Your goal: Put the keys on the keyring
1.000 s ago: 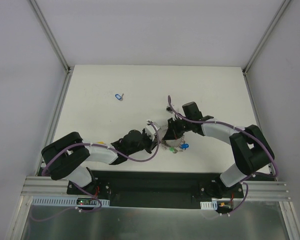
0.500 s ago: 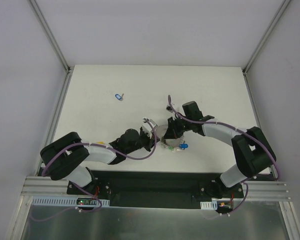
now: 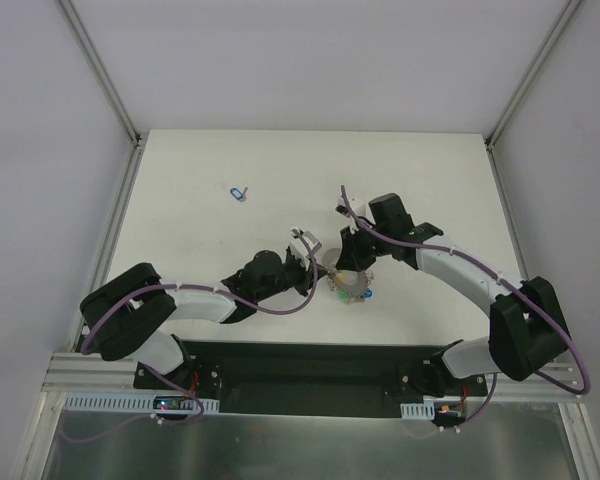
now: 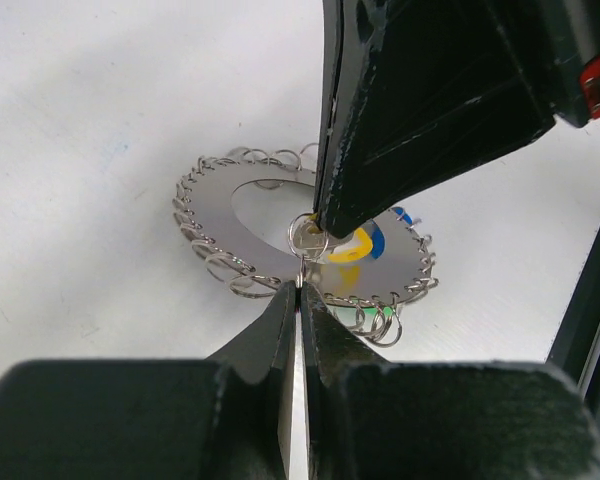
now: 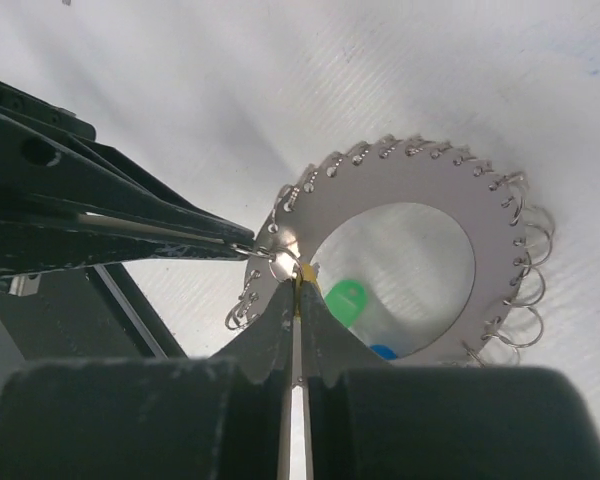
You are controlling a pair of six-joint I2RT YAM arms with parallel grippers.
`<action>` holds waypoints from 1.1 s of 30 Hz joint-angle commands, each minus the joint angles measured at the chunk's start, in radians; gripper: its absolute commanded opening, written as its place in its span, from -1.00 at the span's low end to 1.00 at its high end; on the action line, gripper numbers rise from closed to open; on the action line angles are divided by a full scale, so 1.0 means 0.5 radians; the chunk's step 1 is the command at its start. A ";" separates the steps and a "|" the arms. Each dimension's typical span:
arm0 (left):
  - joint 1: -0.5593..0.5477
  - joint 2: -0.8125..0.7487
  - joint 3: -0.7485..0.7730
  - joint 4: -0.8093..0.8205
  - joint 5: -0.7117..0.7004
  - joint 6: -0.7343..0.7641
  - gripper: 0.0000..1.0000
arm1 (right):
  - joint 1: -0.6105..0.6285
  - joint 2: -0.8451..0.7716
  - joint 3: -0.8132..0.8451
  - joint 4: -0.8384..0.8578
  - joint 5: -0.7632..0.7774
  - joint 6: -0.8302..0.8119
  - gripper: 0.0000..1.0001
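Noting blue key (image 3: pixel 239 193) unmoved toward the far-left corner | your left gripper (image 4: pixel 300 290) rose a little, tips pinched on a rim loop (image 5: pixel 255 250) | keyring (image 3: pixel 348 282), central by the near edge, nudged rightward | right gripper (image 5: pixel 297 285) clamped on yellow key (image 4: pixel 350 248): you're mid-threading it.

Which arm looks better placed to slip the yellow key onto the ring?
Right, probably: the right gripper pinches the yellow key at the keyring's edge, while the left gripper is shut on a small loop there, steadying it.

Toothed grey keyring (image 5: pixel 400 175), green key (image 5: pixel 345 298) showing through its hole.
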 commanded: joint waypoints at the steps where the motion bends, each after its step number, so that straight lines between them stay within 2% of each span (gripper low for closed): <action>1: 0.032 0.033 0.100 -0.093 0.101 0.113 -1.00 | 0.025 -0.130 0.166 -0.205 0.124 -0.088 -0.97; 7: 0.004 0.039 0.192 -0.228 0.181 0.180 -1.00 | 0.120 -0.081 0.240 -0.251 0.167 -0.125 -0.98; 10: 0.004 0.024 0.196 -0.232 0.154 0.177 -1.00 | 0.133 -0.078 0.252 -0.245 0.179 -0.110 -0.97; 16: 0.004 0.015 0.180 -0.232 0.040 0.125 -1.00 | 0.136 -0.081 0.252 -0.309 0.394 -0.144 -0.97; 17: 0.004 0.006 0.189 -0.232 0.025 0.119 -0.89 | 0.127 -0.075 0.264 -0.321 0.470 -0.156 -0.98; 18: 0.007 -0.004 0.205 -0.235 -0.011 0.107 -0.52 | 0.117 -0.066 0.307 -0.352 0.519 -0.162 -0.98; 20: 0.032 -0.052 0.214 -0.244 -0.064 0.088 -0.19 | 0.078 -0.035 0.347 -0.377 0.690 -0.168 -0.98; 21: 0.044 -0.077 0.214 -0.256 -0.146 0.046 0.13 | 0.062 -0.026 0.369 -0.386 0.752 -0.162 -0.98; 24: 0.118 -0.212 0.180 -0.348 -0.357 -0.061 0.46 | -0.030 0.050 0.421 -0.377 0.900 -0.101 -0.97; 25: 0.136 -0.252 0.165 -0.394 -0.404 -0.098 0.63 | -0.069 0.081 0.436 -0.371 0.924 -0.076 -0.98; 27: 0.204 -0.396 0.116 -0.544 -0.505 -0.215 0.76 | -0.100 0.179 0.445 -0.349 0.891 -0.039 -0.98; 28: 0.234 -0.454 0.107 -0.614 -0.597 -0.258 0.87 | -0.107 0.210 0.455 -0.340 0.863 -0.024 -0.91; 29: 0.256 -0.579 0.101 -0.694 -0.643 -0.307 0.94 | -0.107 0.238 0.464 -0.328 0.790 -0.003 -0.79; 30: 0.302 -0.644 0.110 -0.910 -0.692 -0.392 0.98 | -0.104 0.286 0.464 -0.285 0.756 0.037 -0.64; 31: 0.323 -0.709 0.122 -1.016 -0.802 -0.430 0.98 | -0.104 0.308 0.467 -0.263 0.735 0.113 -0.38; 33: 0.372 -0.902 0.186 -1.386 -0.907 -0.500 0.98 | -0.107 0.342 0.513 -0.233 0.701 0.187 -0.18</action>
